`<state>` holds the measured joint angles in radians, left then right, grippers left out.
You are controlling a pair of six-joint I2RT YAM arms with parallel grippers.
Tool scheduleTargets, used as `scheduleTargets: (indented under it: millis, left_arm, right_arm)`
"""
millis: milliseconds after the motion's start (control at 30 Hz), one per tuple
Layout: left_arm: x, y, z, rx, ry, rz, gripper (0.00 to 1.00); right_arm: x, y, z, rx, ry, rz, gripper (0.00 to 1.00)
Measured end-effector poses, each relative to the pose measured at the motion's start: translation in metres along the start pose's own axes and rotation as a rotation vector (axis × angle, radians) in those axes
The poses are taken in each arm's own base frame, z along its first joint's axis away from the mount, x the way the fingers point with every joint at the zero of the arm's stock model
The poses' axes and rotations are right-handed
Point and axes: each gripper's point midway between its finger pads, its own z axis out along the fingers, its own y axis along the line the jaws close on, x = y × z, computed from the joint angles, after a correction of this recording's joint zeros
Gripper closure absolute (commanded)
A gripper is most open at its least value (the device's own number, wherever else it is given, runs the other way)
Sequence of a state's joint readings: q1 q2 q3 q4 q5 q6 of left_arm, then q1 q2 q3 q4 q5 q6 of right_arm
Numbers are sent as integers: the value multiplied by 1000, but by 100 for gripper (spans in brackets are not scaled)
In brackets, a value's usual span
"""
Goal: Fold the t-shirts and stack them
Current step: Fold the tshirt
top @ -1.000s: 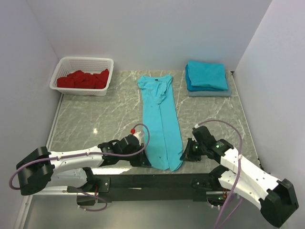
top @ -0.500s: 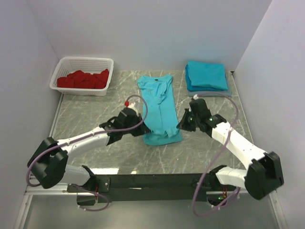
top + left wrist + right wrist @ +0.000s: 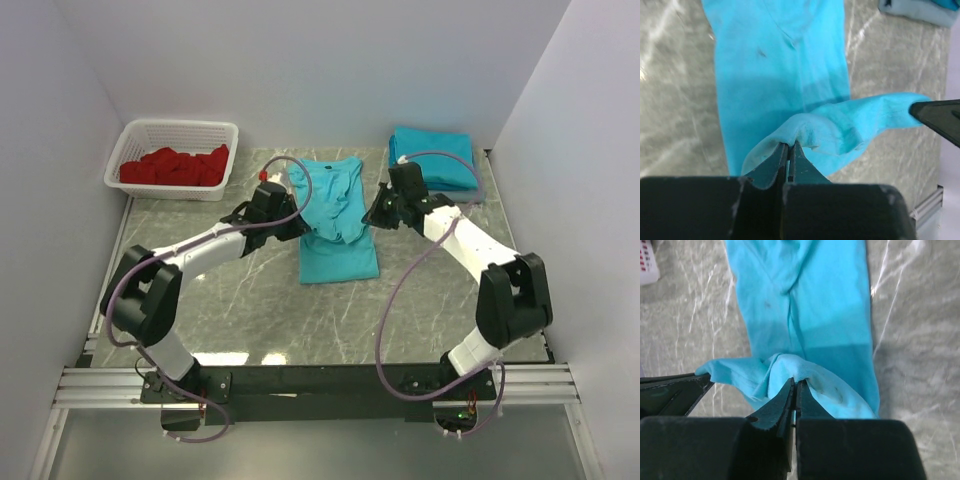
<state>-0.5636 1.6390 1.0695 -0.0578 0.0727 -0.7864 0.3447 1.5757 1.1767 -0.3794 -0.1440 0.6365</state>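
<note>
1. The left gripper (image 3: 788, 150) was pressed together on one hem corner of the t-shirt (image 3: 340, 258), and the right gripper (image 3: 795, 386) pinched the opposite corner.
2. The t-shirt lay lengthwise in the middle of the table (image 3: 200, 270), with its hem end lifted and held over the collar half (slack cloth sagged between the two grips).
3. Uneven release would likely land the hem skewed, leaving a crooked fold.
4. Either thin pinch could slip, or tugging could drag the lower layer across the marble.
5. The folded stack (image 3: 432, 158) sat close by at the far right, and a sloppy fold would sit badly on it.
</note>
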Motion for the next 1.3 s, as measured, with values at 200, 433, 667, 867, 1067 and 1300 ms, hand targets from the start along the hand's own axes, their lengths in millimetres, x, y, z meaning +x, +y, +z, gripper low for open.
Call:
scheduleTargets:
  millis: [200, 433, 667, 867, 1067, 1300]
  left_arm:
    - [-12, 14, 21, -25, 18, 6, 100]
    - [-11, 32, 45, -39, 73, -9, 95]
    - [-12, 50, 56, -60, 91, -18, 17]
    - [-43, 43, 49, -48, 22, 6, 0]
    - [-60, 16, 6, 43, -63, 20, 1]
    - [11, 30, -30, 85, 11, -28, 1]
  right_arm:
    - [-14, -5, 23, 18, 15, 16, 100]
    - [-19, -14, 49, 45, 49, 37, 100]
    - [-26, -30, 81, 73, 85, 45, 38]
    - [-39, -27, 81, 62, 73, 22, 16]
    - [-27, -25, 42, 16, 30, -9, 15]
    - [33, -55, 6, 25, 75, -1, 16]
